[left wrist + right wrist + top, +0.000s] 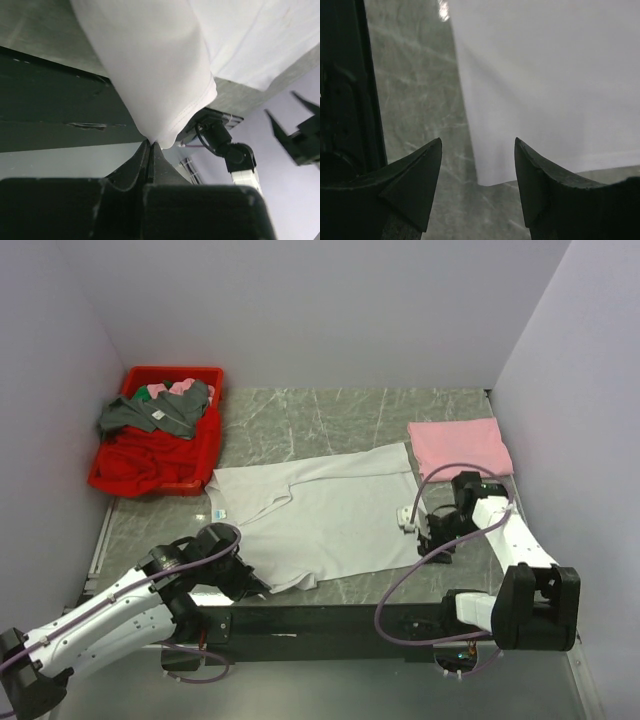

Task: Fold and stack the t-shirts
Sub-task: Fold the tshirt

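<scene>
Here's the white t-shirt [320,515], spread flat mid-table, bluish neck label [220,512] on its left edge. Everything else I'll call off that shirt.

At its near-left corner, the left gripper [150,146] has its fingers pressed together on the hem. The cloth is pinched and pulled up into a peak over the black rail [320,620] that runs along the shirt's near edge.

At its near-right corner hangs the right gripper [477,145], jaws apart and holding nothing. One fingertip sits over bare stone, the other over cloth, and the shirt's near edge runs between them.

There's room to move beyond the shirt's far edge, where the table [350,405] is bare grey marble up to the back wall. A narrower bare strip runs down the shirt's right side. The pale walls close in left and right.

Just off the far-right corner lies the pink t-shirt [460,447], folded into a neat rectangle.

Just beside the far-left corner sits a red bin [207,445], heaped full. A grey-green garment [150,418] is draped on top, red cloth [135,455] is bunched beneath, and scraps of pink [182,387] and green [143,393] show at the back.

The count: two shirts out on the table, one bin, two grippers.
</scene>
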